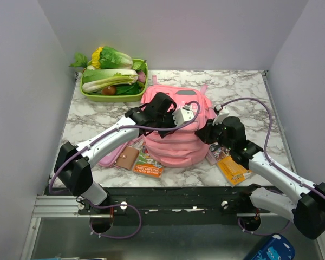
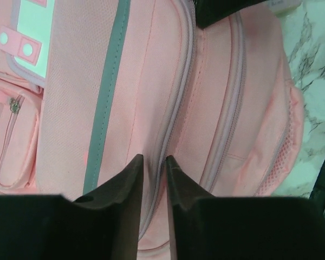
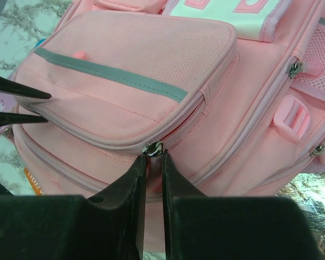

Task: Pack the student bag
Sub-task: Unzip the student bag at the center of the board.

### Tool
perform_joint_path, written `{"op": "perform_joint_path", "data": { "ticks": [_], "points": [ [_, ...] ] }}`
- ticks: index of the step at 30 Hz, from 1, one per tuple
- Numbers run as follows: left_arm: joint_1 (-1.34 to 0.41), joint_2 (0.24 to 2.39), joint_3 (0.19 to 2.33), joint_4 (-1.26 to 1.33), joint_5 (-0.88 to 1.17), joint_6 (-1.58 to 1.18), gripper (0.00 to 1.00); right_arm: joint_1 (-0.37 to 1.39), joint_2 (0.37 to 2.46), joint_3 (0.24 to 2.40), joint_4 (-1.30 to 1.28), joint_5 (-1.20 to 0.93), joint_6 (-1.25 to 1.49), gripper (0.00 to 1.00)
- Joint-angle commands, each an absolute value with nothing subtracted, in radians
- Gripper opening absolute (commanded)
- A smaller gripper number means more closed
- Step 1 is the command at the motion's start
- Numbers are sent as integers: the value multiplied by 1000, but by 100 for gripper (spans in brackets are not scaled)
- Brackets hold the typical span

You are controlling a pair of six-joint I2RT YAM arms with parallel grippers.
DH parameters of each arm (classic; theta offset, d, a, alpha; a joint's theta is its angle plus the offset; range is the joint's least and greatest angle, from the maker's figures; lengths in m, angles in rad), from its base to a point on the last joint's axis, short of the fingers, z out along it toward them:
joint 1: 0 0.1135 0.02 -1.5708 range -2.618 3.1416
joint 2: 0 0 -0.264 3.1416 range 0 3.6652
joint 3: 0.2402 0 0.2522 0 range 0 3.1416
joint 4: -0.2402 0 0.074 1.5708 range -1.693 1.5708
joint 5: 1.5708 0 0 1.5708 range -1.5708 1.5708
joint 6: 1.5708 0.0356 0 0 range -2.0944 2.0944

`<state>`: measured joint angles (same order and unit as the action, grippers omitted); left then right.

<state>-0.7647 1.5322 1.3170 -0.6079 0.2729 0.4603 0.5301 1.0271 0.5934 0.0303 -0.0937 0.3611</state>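
The student bag [image 1: 176, 145] is a large pink backpack lying in the middle of the marble table. It fills the left wrist view [image 2: 151, 81] and the right wrist view [image 3: 141, 59]. My left gripper [image 1: 177, 123] is over the bag's upper middle. Its jaws [image 2: 154, 158] are nearly closed and empty, over a ridge of fabric along a zip seam. Its fingertips [image 3: 27, 93] also show at the bag's side. My right gripper [image 1: 204, 133] is at the bag's right side. It [image 3: 155, 155] is shut on the pull tab of a metal zip slider [image 3: 153, 148] on the front pocket.
A green tray [image 1: 100, 98] of vegetables stands at the back left. A pink pencil case [image 1: 112, 157], a brown wallet [image 1: 127, 158] and an orange book [image 1: 148, 166] lie left of the bag. An orange booklet [image 1: 233, 168] lies at its right.
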Motion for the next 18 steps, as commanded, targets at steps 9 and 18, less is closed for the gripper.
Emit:
{"op": "perform_joint_path", "data": {
  "ticks": [9, 18],
  "points": [
    [-720, 1513, 1385, -649, 331, 431, 58, 529, 999, 621, -110, -26, 357, 1],
    [-589, 1405, 1109, -640, 324, 666, 57, 529, 1022, 656, -172, -48, 370, 1]
  ]
}}
